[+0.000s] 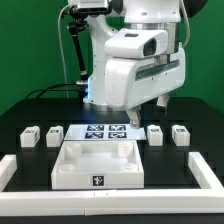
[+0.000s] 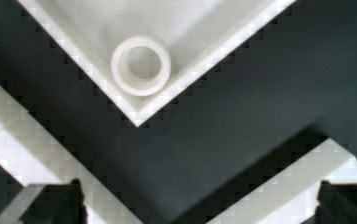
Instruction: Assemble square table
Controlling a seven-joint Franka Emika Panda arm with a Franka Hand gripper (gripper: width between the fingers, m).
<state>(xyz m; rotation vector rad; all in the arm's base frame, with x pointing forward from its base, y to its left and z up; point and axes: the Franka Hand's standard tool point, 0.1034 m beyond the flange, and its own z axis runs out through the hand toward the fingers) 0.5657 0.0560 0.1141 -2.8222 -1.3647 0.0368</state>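
A corner of the white tabletop (image 2: 201, 28), bearing a raised ring socket (image 2: 141, 66), lay on the black counter (image 2: 193, 170), its tip pointing toward the two spread fingers (image 2: 47, 206).

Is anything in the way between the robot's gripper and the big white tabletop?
Nothing visible is. In the wrist view, only bare black table and parts of the white frame lie between the open gripper and the near corner of the tabletop, with its round socket.

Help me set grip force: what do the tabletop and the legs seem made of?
Tabletop: apparently rigid white plastic, matte; its even colour and moulded round socket suggest it. Legs: probably the same white plastic, but too small to confirm.
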